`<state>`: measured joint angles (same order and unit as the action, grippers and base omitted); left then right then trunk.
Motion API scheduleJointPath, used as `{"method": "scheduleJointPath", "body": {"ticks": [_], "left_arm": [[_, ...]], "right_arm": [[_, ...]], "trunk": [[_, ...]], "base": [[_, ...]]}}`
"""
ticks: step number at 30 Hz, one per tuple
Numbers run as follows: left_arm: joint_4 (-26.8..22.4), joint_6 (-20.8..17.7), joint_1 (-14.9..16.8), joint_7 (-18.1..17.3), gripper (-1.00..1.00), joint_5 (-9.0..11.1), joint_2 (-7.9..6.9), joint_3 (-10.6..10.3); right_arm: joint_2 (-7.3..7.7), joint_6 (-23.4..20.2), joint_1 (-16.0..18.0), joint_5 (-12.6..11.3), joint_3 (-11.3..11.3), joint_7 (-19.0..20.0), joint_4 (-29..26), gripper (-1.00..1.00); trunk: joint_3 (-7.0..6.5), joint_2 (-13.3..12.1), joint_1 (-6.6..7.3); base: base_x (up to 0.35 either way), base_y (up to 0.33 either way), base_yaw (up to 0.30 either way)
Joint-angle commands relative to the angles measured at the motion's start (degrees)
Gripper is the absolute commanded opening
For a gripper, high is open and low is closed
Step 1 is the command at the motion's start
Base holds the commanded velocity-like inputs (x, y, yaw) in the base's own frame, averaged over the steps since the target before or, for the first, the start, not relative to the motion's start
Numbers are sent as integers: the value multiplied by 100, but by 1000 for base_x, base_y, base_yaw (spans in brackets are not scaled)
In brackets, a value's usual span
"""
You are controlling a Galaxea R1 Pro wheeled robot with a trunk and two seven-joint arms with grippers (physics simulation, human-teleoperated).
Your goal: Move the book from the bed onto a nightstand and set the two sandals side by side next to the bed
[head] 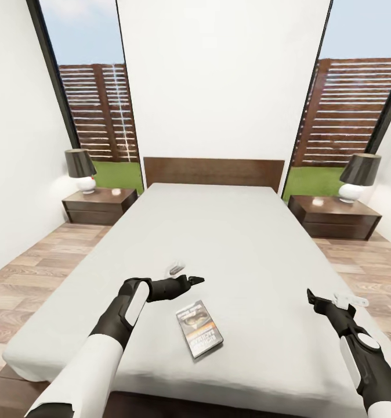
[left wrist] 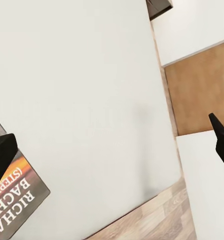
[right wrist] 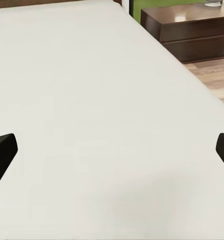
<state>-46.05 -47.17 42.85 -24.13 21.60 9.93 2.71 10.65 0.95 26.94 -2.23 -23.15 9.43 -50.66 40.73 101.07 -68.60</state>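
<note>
The book (head: 199,328), a thin paperback with a dark cover and an orange band, lies flat on the pale grey mattress of the bed (head: 230,232), near its foot end. My left gripper (head: 192,280) hovers open just beyond the book, a little to its left. In the left wrist view the book's corner (left wrist: 14,202) lies beside one fingertip (left wrist: 2,152), with the left gripper (left wrist: 112,145) spread wide. My right gripper (head: 311,299) hangs open over the bed's right side, and the right gripper (right wrist: 112,150) holds nothing. The two sandals are out of view.
Two dark brown nightstands flank the headboard, one at the left (head: 100,206) and one at the right (head: 333,216) (right wrist: 191,30), each carrying a black-shaded lamp (head: 80,168) (head: 358,177). Wood-plank floor (head: 39,273) runs along both sides of the bed.
</note>
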Motion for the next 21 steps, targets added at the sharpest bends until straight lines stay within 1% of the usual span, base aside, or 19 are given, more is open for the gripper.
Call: {"method": "scheduleJointPath", "body": {"ticks": [1,16,21], "left_arm": [[-1,-38,4,-22,100,-7,7,28],[-3,-38,4,-22,100,-7,7,28],[-4,-38,4,-22,100,-7,7,28]], "right_arm": [[-2,10,5,-24,-17,41,3,100],[-5,10,5,-24,-14,41,3,100],[-28,10,5,-22,-14,41,3,100]], "trunk": [[24,44,-22],[293,646,-351],[293,646,-351]], "base": [[0,0,0],[0,0,0],[0,0,0]]}}
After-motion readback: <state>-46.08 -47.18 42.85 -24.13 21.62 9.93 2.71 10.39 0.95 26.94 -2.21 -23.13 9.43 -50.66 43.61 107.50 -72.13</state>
